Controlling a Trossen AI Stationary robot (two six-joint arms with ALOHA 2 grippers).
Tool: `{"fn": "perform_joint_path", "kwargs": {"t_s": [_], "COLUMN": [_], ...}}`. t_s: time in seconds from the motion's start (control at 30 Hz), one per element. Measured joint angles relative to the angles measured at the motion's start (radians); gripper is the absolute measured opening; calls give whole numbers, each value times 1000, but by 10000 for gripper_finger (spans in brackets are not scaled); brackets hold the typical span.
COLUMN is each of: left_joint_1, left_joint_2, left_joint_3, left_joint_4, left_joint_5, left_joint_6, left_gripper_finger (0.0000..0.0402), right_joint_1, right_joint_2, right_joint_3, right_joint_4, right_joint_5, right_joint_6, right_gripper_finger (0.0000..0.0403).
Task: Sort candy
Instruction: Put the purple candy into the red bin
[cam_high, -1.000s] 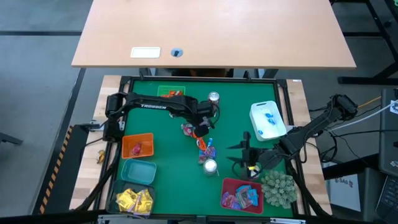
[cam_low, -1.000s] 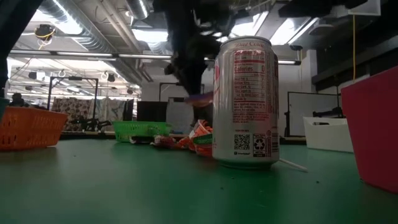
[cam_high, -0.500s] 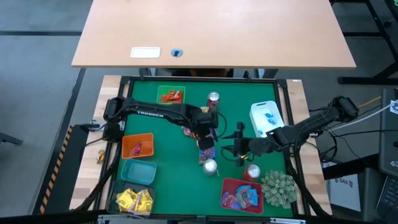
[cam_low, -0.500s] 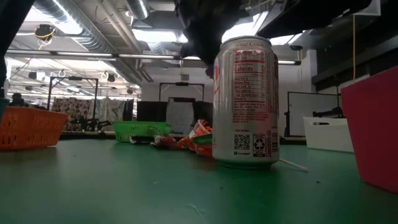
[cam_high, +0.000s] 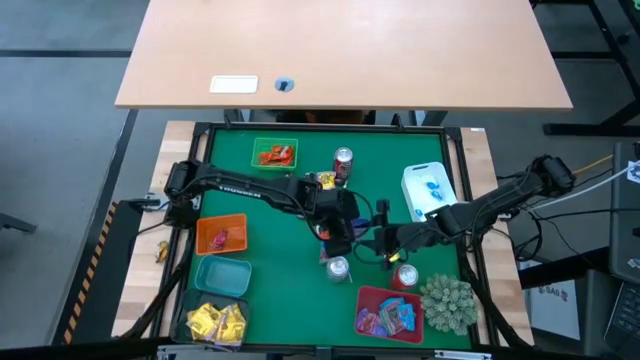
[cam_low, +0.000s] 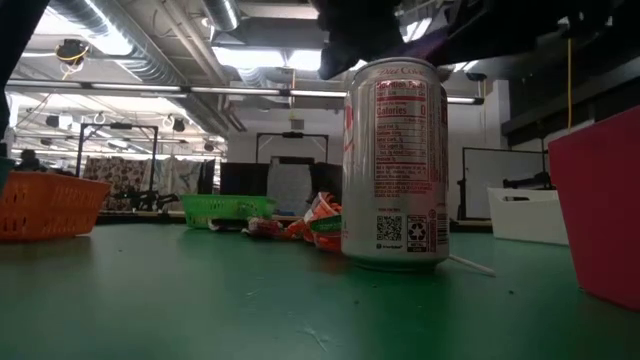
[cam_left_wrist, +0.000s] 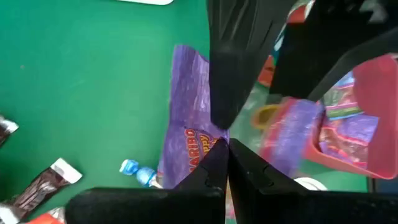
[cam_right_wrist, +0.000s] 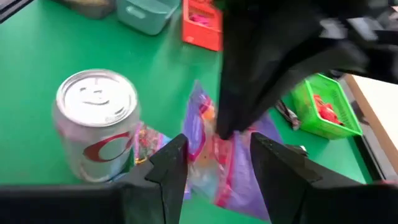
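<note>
My left gripper (cam_high: 343, 228) is over the middle of the green table (cam_high: 270, 200), shut on a purple candy packet (cam_left_wrist: 189, 118). My right gripper (cam_high: 383, 240) faces it from the right, open. Its fingers (cam_right_wrist: 169, 167) stand on either side of the hanging packet (cam_right_wrist: 239, 171); I cannot tell whether they touch it. Loose candy (cam_high: 330, 247) lies on the table under the grippers, beside a drink can (cam_high: 338, 268). More pieces (cam_left_wrist: 46, 183) lie scattered nearby. My left gripper pinches the purple packet between its two shut fingers at one edge (cam_left_wrist: 208, 142). The fingers come slanting down from the table's left. The packet hangs below them, lifted clear of the table, higher than the can's top (cam_low: 393, 68).
Bins stand around the table: green (cam_high: 275, 153) at the far side, orange (cam_high: 221, 233), teal (cam_high: 222, 275) and one with yellow candy (cam_high: 215, 322) at the left, red (cam_high: 390, 312) near, white (cam_high: 430, 192) right. There are two more cans (cam_high: 343, 160) (cam_high: 405, 275) and a spiky plant (cam_high: 447, 300).
My left gripper has moved toward the table's right and near edges and upward, carrying the purple packet from just above the pile to well above the can. My right gripper has swung a little toward the far edge, ending close to the left gripper, and stays open.
</note>
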Motion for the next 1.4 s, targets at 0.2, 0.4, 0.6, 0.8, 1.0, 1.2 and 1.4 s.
{"fn": "perform_joint_path", "kwargs": {"t_s": [0.2,0.4,0.6,0.8,1.0,1.2,1.4], "left_joint_1": [-5,-4,-4,-3,14,36,49], "left_joint_2": [0,0,0,-1,-1,-1,-1], "left_joint_3": [0,0,0,0,0,0,0], "left_joint_4": [4,4,3,-20,-122,-198,-219], "left_joint_5": [4,-2,-6,-72,-147,-224,-346], "left_joint_6": [-1,0,8,10,11,12,31], "left_gripper_finger": [0,0,0,0,0,0,0], "right_joint_1": [0,0,0,0,1,9,107], "right_joint_2": [29,30,30,30,28,28,28], "right_joint_3": [0,0,0,0,0,0,0], "right_joint_4": [1,1,0,-1,-3,-6,-7], "right_joint_5": [-14,-13,-28,-111,-258,-520,-586], "right_joint_6": [-4,-4,-2,1,100,241,360], "right_gripper_finger": [141,49,16,10,8,4,2]}}
